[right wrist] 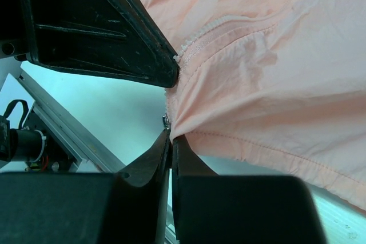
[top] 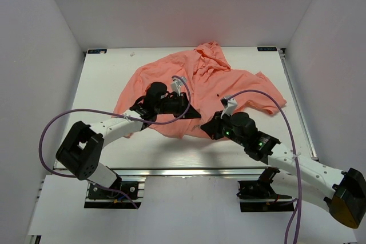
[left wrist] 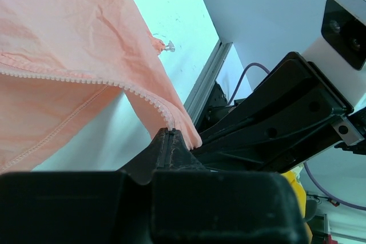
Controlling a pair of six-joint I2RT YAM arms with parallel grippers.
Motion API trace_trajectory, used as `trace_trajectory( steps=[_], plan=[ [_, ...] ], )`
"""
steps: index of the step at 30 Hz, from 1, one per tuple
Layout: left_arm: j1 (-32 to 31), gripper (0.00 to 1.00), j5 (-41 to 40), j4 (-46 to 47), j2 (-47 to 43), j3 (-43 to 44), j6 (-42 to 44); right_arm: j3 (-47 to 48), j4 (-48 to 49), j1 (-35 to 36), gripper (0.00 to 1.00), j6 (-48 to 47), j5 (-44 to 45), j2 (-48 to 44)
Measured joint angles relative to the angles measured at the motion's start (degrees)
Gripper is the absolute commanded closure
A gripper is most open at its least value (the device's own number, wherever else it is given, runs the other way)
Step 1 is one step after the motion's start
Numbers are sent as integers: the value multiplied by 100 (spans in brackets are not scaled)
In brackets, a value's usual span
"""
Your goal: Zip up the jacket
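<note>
From above, the spot where both arms met the jacket (top: 200, 81) was hard to read: the black fingers covered the lower front edge, and the zipper could not be made out there at all. A tiny dark speck showed on the fabric near the middle, too small to identify. The garment lay crumpled on the white desk (top: 103, 72), spread from the centre toward the far right, its hood bunched at the far edge and one sleeve trailing right. Purple cables (top: 63, 121) looped over both arms.

In the left wrist view, the gripper's own black fingers blocked the lower left and middle of the picture. A small pale tab (left wrist: 167, 46) stuck out from the jacket's far edge, blurred and unclear. The zipper teeth (left wrist: 86, 80) ran along a fabric edge and curved down into the fingers.

The left gripper (top: 193, 114) was closed tight with no gap between its fingers, pinching the bottom end of that toothed edge, so the cloth hung lifted off the desk. The right gripper (top: 207, 128) sat just beside it, almost tip to tip. Its fingers were also pressed together, clamping the hem corner of the jacket from below. In the right wrist view, a small metallic bit (right wrist: 166, 121) sat just above its fingertips, too small to tell what it was, and the other gripper's dark finger touched the zipper seam just above.
</note>
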Motion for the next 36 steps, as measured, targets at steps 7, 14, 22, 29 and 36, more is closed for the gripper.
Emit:
trace_trajectory(
  steps=[7, 14, 22, 29, 36],
  plan=[
    [0, 73, -66, -140, -76, -59, 114, 4, -52, 0, 100, 15, 92, 20],
    [11, 48, -212, -466, -361, -66, 404, 114, -671, 0, 100, -24, 236, -92],
    [9, 46, 190, -243, -273, -160, 459, 114, -857, 0, 100, -52, 129, -170],
    [-44, 53, 428, -2, 61, -160, 455, 129, -857, 0, 100, -83, 15, -188],
    [-216, 66, 542, 243, 94, -153, 448, 136, -855, 0, 100, -83, -48, -181]
  ],
)
